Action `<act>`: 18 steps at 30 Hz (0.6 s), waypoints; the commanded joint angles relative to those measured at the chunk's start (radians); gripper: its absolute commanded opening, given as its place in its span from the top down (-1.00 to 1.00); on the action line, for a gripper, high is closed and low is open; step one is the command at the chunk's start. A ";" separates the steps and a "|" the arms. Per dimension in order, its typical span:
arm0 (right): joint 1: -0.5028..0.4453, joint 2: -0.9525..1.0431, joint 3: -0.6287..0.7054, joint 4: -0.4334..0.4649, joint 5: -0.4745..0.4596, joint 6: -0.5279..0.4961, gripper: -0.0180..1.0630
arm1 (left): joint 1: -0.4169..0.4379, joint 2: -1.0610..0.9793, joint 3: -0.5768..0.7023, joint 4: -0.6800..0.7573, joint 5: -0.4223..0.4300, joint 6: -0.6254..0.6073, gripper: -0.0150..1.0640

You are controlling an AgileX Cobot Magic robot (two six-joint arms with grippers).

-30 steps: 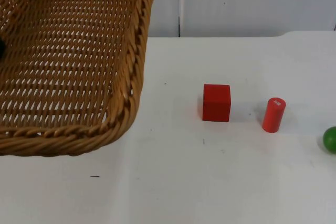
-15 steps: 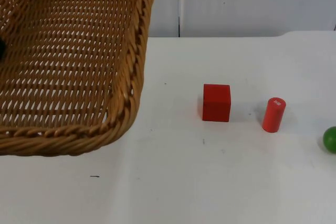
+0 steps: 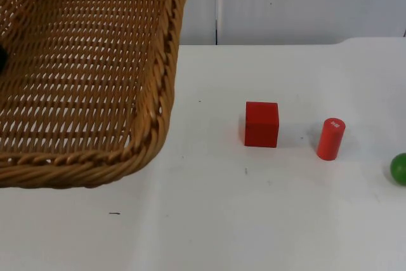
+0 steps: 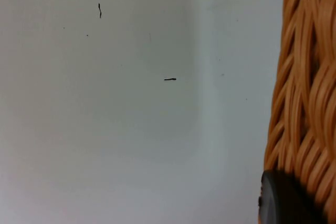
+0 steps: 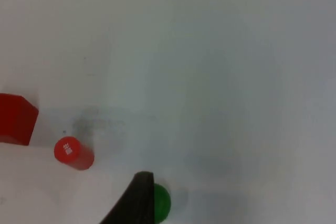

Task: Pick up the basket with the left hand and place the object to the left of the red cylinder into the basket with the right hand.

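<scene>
A large woven wicker basket (image 3: 82, 93) hangs tilted above the table's left side, its rim (image 4: 307, 77) also in the left wrist view. My left gripper (image 4: 283, 200) is shut on that rim, one black fingertip pressed against the weave. A red cube (image 3: 261, 124) sits on the table mid-right, and the upright red cylinder (image 3: 330, 138) stands to its right. The right wrist view looks down from above on the cube (image 5: 16, 119) and cylinder (image 5: 72, 152). My right gripper (image 5: 137, 203) hovers high over the table's right part, close to the green ball.
A green ball (image 3: 399, 169) lies at the right edge of the table, right of the cylinder, and appears beside my right gripper as well (image 5: 160, 202). The grey partition wall (image 3: 304, 4) closes the back. Small dark marks (image 4: 169, 79) dot the white table.
</scene>
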 commanded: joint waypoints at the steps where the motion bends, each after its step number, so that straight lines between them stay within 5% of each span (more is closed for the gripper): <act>1: -0.002 0.030 -0.031 0.006 -0.008 -0.016 -0.98 | 0.000 -0.011 -0.001 -0.034 0.005 -0.003 0.98; 18: 0.308 0.434 -0.265 0.002 0.012 -0.236 -0.98 | 0.000 -0.011 -0.001 -0.038 0.005 -0.003 0.98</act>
